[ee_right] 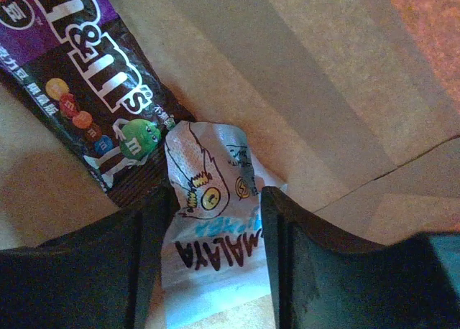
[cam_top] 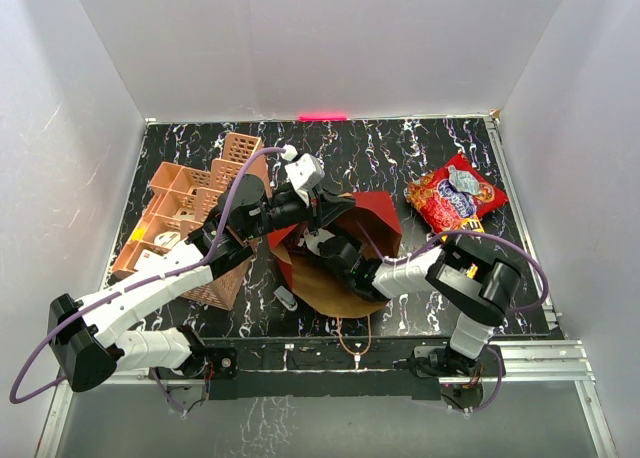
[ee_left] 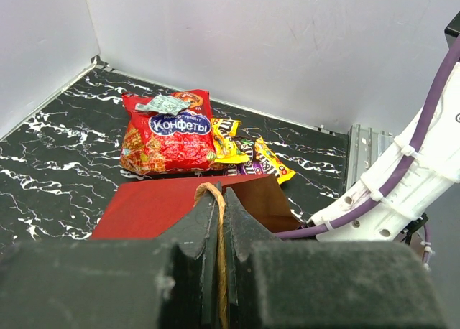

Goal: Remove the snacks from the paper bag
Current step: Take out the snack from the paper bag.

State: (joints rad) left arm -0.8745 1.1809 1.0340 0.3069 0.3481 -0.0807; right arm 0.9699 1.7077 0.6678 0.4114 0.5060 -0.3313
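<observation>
The paper bag (cam_top: 375, 213), dark red outside and brown inside, lies at the table's middle. My left gripper (ee_left: 220, 200) is shut on its twisted handle (ee_left: 212, 192), holding the mouth up. My right gripper (ee_right: 215, 207) reaches inside the bag (ee_right: 323, 92). It is open, with a silver-blue packet (ee_right: 212, 221) lying flat between its fingers. A purple-brown candy packet (ee_right: 93, 106) lies just beside it. Outside the bag, at the back right, lie the red cookie bag (cam_top: 450, 200) (ee_left: 169, 131), yellow packets (ee_left: 228, 138) and a purple one (ee_left: 248, 167).
A salmon-pink lattice organizer (cam_top: 195, 213) lies on the left, under my left arm. A small white item (cam_top: 285, 298) sits near the front edge. The bag's other handle loop (cam_top: 352, 338) hangs over the front rail. White walls close in the table.
</observation>
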